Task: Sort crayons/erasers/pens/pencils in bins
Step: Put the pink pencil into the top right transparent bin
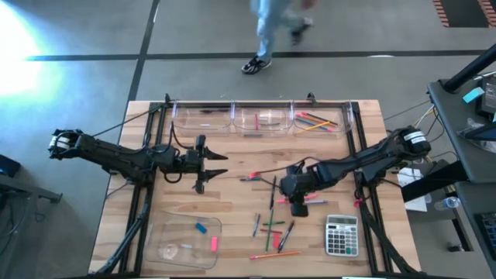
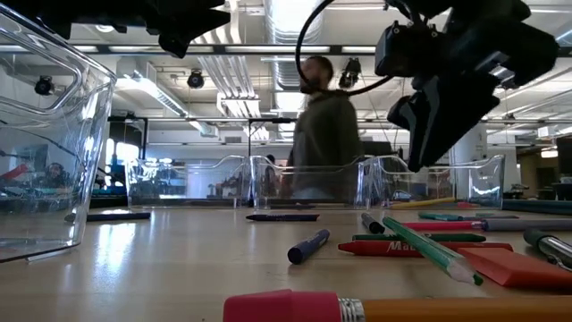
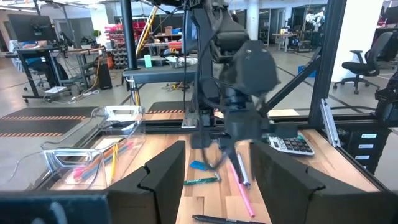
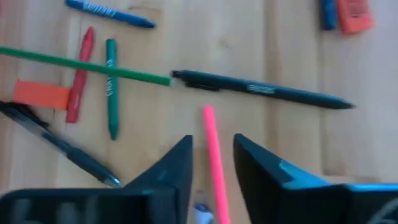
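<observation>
- In the right wrist view we see a pink pencil (image 4: pixel 215 162) lying on the wood between the two dark fingers of the right gripper (image 4: pixel 211 163), running back under the wrist; the jaws stand narrowly apart around it, and we cannot tell whether the pads touch it.
- Just beyond its tip lies a dark pen (image 4: pixel 261 90), end to end with a long green pencil (image 4: pixel 87 67) that crosses a red crayon (image 4: pixel 81 73) and a green crayon (image 4: pixel 111 87); an orange-red eraser (image 4: pixel 41 94) sits beside them.
- From above, the right gripper (image 1: pixel 298 203) hangs over the loose pile at mid-table, near the grey calculator (image 1: pixel 341 235).
- We judge the step in hand to be a pick of that pink pencil. Next, the fingers must close squarely on the thin shaft and carry it to the far right bin (image 1: pixel 324 120), which already holds pencil-like sticks.
- The left gripper (image 1: pixel 208 164) waits above bare table well left of the pile, jaws open and empty, between the far bins and the shallow tray (image 1: pixel 182 242) holding small erasers.
- A person (image 2: pixel 326 134) stands beyond the table.
- Hard to make out: the pencil's rear end, the contents of the two other far bins, and the right fingertips in the low view.
</observation>
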`<action>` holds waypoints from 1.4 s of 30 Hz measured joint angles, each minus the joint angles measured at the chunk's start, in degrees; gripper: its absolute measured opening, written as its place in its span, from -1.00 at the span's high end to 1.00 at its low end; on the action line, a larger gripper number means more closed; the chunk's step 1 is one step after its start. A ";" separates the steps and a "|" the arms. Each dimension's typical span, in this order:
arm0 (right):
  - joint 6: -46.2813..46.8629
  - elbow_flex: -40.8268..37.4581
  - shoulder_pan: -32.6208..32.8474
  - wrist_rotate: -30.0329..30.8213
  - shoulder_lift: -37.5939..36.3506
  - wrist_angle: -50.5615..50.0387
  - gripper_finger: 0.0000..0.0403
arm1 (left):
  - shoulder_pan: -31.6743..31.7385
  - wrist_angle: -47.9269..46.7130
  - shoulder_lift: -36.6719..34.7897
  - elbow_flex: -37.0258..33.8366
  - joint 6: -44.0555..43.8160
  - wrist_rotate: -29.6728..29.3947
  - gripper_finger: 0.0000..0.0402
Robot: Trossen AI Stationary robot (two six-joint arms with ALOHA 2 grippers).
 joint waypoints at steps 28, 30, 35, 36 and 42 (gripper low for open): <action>0.67 1.42 2.17 2.94 21.69 0.65 0.91 | 0.02 0.00 0.00 -0.15 -0.10 0.02 0.14; 0.18 1.34 2.00 3.24 21.18 0.42 0.92 | 0.02 0.01 0.00 -0.15 -0.10 0.02 0.14; -0.31 1.24 1.24 4.53 17.75 -0.16 0.93 | 0.02 0.01 0.00 -0.17 -0.12 0.02 0.14; -0.49 1.24 1.23 5.04 16.85 -0.21 0.93 | 0.02 0.00 0.00 -0.17 -0.12 0.02 0.14; -0.99 0.82 0.48 9.17 10.22 -2.39 0.94 | 0.02 -0.01 0.00 -0.17 -0.12 0.02 0.14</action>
